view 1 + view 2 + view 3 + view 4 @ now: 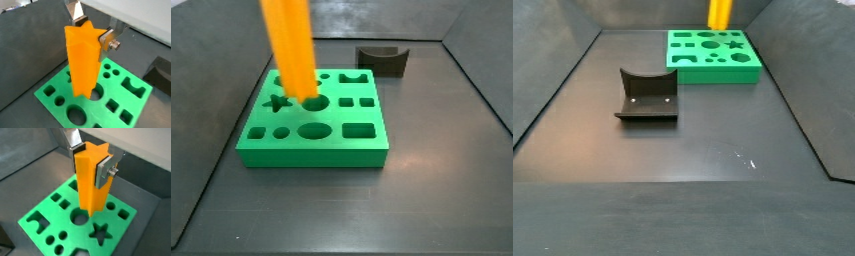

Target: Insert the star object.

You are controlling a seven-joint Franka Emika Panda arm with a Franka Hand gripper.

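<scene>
My gripper (91, 34) is shut on the star object (84, 60), a tall bright orange ridged prism, gripped near its top between the two silver fingers (103, 172). The gripper also shows in a wrist view (89, 159). The prism hangs over the green block (40, 223), with its lower end above the block's middle near a round hole (80, 218). The star-shaped hole (100, 232) is open beside it. In both side views only the prism (291, 50) (720, 14) shows, above the green block (318, 148) (714, 68). The gripper is out of frame there.
A dark grey block with a curved notch (382, 60) (647, 97) stands on the dark floor apart from the green block. Dark walls enclose the floor. The green block has several other shaped holes, round, square and arched.
</scene>
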